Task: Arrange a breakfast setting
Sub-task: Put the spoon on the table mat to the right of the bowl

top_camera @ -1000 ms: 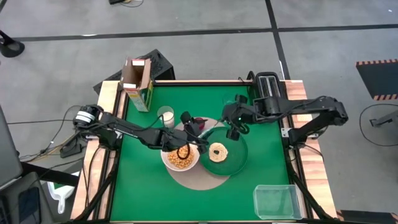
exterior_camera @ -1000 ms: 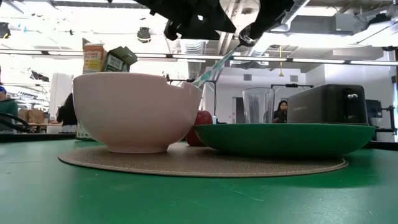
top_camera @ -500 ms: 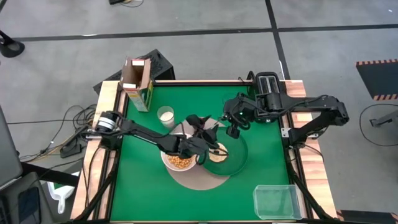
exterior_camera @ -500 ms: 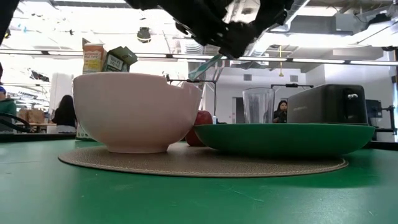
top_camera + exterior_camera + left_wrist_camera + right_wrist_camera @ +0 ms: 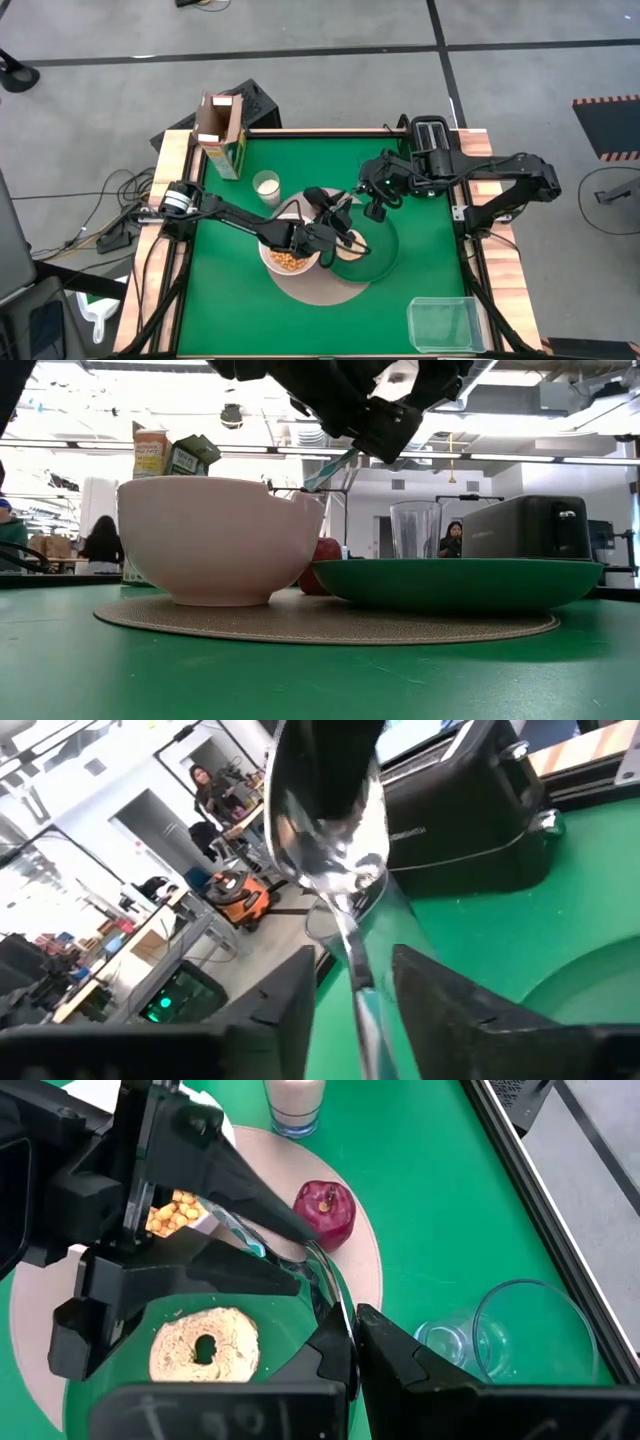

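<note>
A white bowl [image 5: 290,262] of cereal and a dark-green plate [image 5: 378,258] sit on the round tan mat [image 5: 320,290]. A bagel [image 5: 205,1345] lies on the plate. A red fruit [image 5: 325,1210] lies on the mat's far side. The yellow-green cereal box [image 5: 220,135] stands open at the far left. My right gripper [image 5: 355,1345] is shut on a spoon [image 5: 315,1275] above the plate's far-left rim. My left gripper [image 5: 355,985] reaches over the bowl. Its fingers stand open on either side of the spoon's neck [image 5: 358,970], with gaps showing. My right gripper pinches the spoon's metal bowl end [image 5: 328,1305] between its two fingers. The fingers come from the table's right and slant down. The spoon is lifted clear and slants down, with its teal handle [image 5: 330,468] toward the white bowl.
A white cup [image 5: 266,186] stands left of the mat. A clear glass [image 5: 530,1335] and the black toaster [image 5: 430,140] are at the far right. A clear plastic tub [image 5: 445,322] sits at the near right corner. People show in the room beyond.
My left gripper has shifted only a little. It now has its fingers around the spoon that my right gripper holds. The spoon has stayed slanted above the bowl's rim.
</note>
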`<action>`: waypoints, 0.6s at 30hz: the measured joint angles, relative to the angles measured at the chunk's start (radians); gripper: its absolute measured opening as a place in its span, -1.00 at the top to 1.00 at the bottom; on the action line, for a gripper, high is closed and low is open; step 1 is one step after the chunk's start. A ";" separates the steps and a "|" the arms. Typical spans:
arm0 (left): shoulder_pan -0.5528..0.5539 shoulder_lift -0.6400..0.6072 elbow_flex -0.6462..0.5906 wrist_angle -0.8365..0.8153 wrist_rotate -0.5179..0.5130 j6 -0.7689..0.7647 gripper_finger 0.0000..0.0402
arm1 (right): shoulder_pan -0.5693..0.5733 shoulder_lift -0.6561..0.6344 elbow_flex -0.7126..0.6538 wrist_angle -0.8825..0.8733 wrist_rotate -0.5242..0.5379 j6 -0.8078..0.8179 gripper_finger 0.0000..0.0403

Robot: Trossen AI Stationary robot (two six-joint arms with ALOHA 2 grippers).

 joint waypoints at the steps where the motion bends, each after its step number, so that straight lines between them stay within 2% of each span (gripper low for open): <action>1: 0.000 0.000 0.000 -0.004 0.000 0.000 0.45 | 0.000 0.000 0.000 0.000 0.001 0.000 0.83; 6: -0.001 0.000 0.000 -0.005 0.003 0.001 0.68 | -0.001 0.000 0.000 -0.002 0.001 0.000 0.83; 10: -0.001 0.000 0.000 -0.021 0.002 -0.001 0.76 | -0.001 0.000 0.000 -0.001 0.003 0.000 0.83; 14: -0.006 0.000 0.000 -0.059 -0.043 -0.016 0.77 | -0.001 0.000 0.000 0.000 0.008 0.003 0.83; 18: -0.011 0.000 0.000 -0.100 -0.073 -0.032 0.64 | -0.001 0.000 0.000 -0.002 0.008 0.003 0.83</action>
